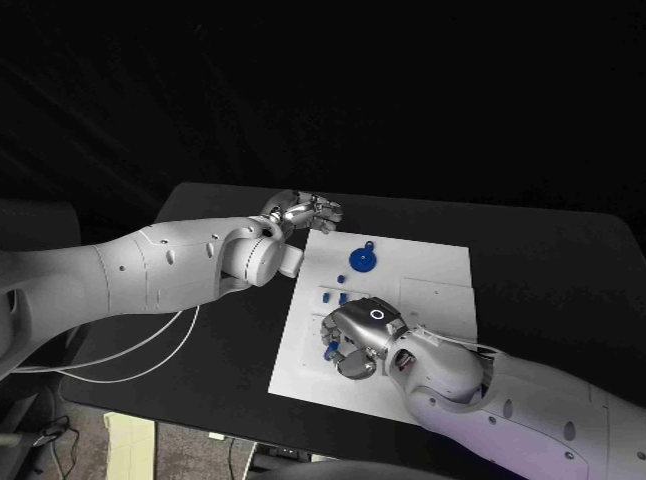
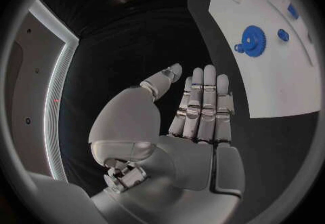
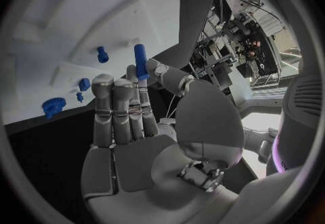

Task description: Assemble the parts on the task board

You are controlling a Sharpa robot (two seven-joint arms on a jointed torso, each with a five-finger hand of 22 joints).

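Note:
The white task board (image 1: 427, 285) lies in the middle of the black table. A blue gear (image 1: 362, 259) sits on its far left part, with small blue parts (image 1: 332, 296) nearer the middle of its left side. My right hand (image 1: 356, 337) hangs over the board's near left part and pinches a blue peg (image 3: 141, 61) between thumb and finger. Past that peg lie another small part (image 3: 102, 54) and the gear (image 3: 53, 107). My left hand (image 1: 306, 212) hovers by the board's far left corner, its straight fingers (image 2: 202, 106) holding nothing. The gear (image 2: 253, 40) lies to the right of them on the board (image 2: 278, 83).
A white cable (image 1: 139, 350) trails from my left arm across the table's left side. Bare black table (image 1: 554, 260) surrounds the board to the right and beyond. The table's near edge (image 1: 165, 405) runs close below the board.

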